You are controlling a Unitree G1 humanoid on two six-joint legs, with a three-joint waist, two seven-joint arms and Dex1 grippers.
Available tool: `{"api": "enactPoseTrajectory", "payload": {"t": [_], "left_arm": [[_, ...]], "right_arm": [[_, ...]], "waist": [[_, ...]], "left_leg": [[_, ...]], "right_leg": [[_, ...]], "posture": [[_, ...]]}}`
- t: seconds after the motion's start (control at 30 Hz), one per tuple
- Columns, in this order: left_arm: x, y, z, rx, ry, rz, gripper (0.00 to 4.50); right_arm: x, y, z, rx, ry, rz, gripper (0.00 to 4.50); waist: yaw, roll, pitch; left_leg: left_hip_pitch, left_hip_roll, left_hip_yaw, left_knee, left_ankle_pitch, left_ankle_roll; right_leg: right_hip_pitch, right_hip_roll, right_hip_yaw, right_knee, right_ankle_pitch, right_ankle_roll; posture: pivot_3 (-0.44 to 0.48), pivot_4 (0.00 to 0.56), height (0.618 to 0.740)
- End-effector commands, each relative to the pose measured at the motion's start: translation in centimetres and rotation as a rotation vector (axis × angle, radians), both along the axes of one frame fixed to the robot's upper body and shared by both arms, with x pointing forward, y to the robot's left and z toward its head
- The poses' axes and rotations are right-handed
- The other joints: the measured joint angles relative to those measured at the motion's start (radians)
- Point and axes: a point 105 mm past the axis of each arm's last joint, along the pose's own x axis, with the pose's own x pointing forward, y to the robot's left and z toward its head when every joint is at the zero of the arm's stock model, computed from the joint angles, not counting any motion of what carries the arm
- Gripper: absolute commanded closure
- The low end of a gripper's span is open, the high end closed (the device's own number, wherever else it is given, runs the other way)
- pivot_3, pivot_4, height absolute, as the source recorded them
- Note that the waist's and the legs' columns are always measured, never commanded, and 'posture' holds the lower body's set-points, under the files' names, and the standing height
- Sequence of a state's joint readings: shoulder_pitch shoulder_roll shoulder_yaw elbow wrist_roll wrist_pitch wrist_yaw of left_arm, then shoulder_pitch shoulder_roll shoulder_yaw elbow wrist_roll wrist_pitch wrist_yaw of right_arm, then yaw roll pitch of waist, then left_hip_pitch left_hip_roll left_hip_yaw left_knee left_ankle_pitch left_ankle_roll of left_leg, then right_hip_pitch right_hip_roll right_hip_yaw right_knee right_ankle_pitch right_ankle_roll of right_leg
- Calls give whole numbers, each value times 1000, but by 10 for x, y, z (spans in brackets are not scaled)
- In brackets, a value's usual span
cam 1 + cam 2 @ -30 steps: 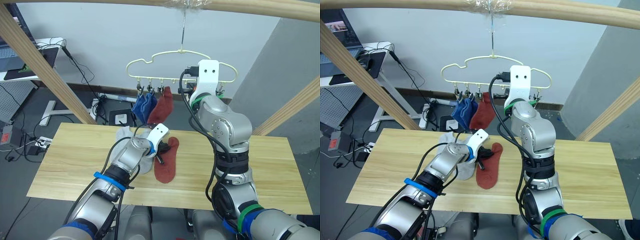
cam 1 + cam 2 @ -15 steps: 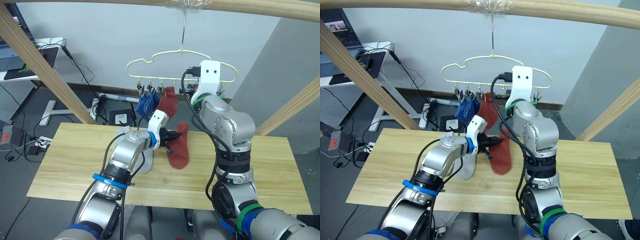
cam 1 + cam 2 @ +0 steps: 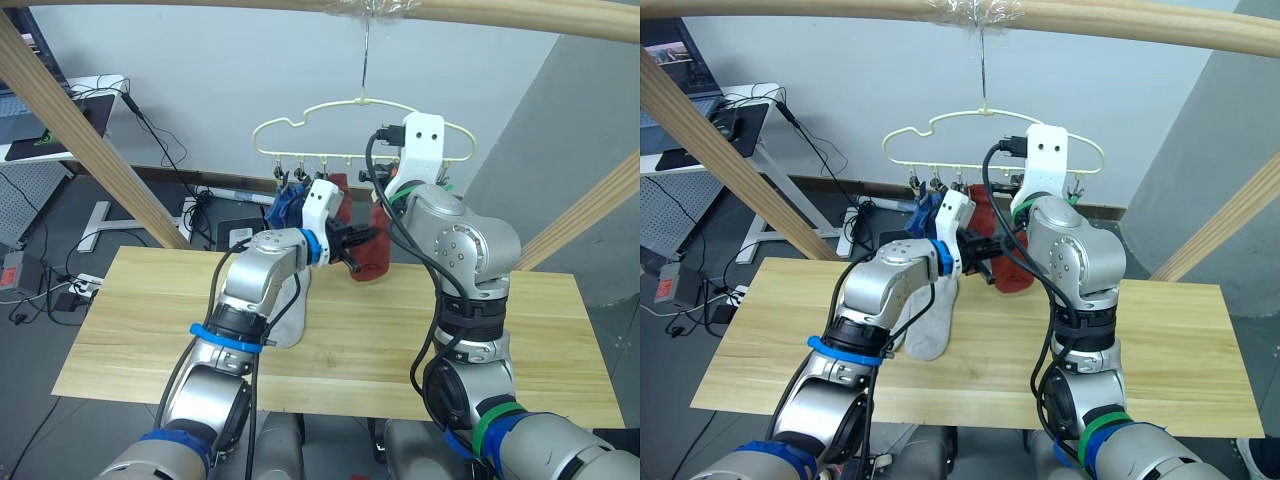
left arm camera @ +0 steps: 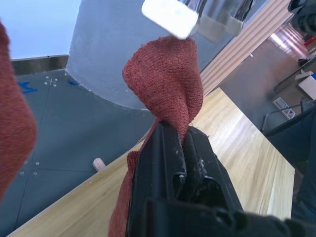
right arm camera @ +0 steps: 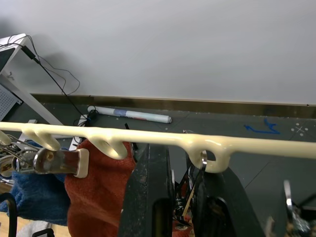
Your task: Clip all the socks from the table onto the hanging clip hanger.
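My left gripper (image 3: 355,243) is shut on a rust red sock (image 3: 373,257) and holds it in the air just below the pale-yellow clip hanger (image 3: 360,104). In the left wrist view the sock (image 4: 168,79) bulges out above the closed fingers. My right gripper (image 5: 190,170) is up at the hanger's bar, its fingers closed around a metal clip (image 5: 193,190). Blue socks (image 3: 288,206) and another rust red sock (image 5: 98,190) hang from clips on the hanger's left side. A light grey sock (image 3: 286,318) lies on the table (image 3: 140,330) under my left forearm.
The hanger's hook hangs from a round wooden pole (image 3: 500,17) overhead. Slanted frame poles (image 3: 85,135) rise at both ends of the table. Behind the table on the left are a white desk (image 3: 60,110) and cables on the floor.
My left gripper has lifted the rust red sock off the table and carried it up and right to just under the hanger. The right gripper has stayed at the hanger.
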State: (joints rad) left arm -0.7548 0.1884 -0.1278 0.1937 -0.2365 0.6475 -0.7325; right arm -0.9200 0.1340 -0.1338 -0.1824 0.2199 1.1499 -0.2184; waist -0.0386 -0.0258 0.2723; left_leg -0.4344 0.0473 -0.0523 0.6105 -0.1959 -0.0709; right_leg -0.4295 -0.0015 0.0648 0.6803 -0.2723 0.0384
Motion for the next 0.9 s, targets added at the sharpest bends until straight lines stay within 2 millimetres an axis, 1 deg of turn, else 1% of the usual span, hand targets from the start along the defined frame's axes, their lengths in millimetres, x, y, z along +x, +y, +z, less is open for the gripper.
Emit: {"api": "enactPoseTrajectory", "payload": {"t": [0.03, 0.37, 0.57, 0.9], "left_arm": [[-1, -5, 15, -25, -51, -23, 4484], [-5, -1, 11, -3, -53, -35, 4484], [-3, 2, 18, -14, -71, -26, 4484], [-3, -1, 28, -34, -87, -32, 4484]], "right_arm": [[-10, 17, 28, 50, -94, 52, 4411], [-9, 16, 29, 54, -103, 43, 4411], [-9, 15, 29, 53, -105, 43, 4411], [-8, 15, 29, 53, -108, 40, 4411]], "waist": [[0, 0, 0], [0, 0, 0], [0, 0, 0], [0, 0, 0]], "left_leg": [[0, 0, 0, 0, 0, 0], [0, 0, 0, 0, 0, 0], [0, 0, 0, 0, 0, 0], [0, 0, 0, 0, 0, 0]], "right_leg": [[0, 0, 0, 0, 0, 0], [0, 0, 0, 0, 0, 0], [0, 0, 0, 0, 0, 0], [0, 0, 0, 0, 0, 0]], "posture": [[13, 277, 740], [16, 273, 740], [21, 272, 740], [22, 271, 740]]}}
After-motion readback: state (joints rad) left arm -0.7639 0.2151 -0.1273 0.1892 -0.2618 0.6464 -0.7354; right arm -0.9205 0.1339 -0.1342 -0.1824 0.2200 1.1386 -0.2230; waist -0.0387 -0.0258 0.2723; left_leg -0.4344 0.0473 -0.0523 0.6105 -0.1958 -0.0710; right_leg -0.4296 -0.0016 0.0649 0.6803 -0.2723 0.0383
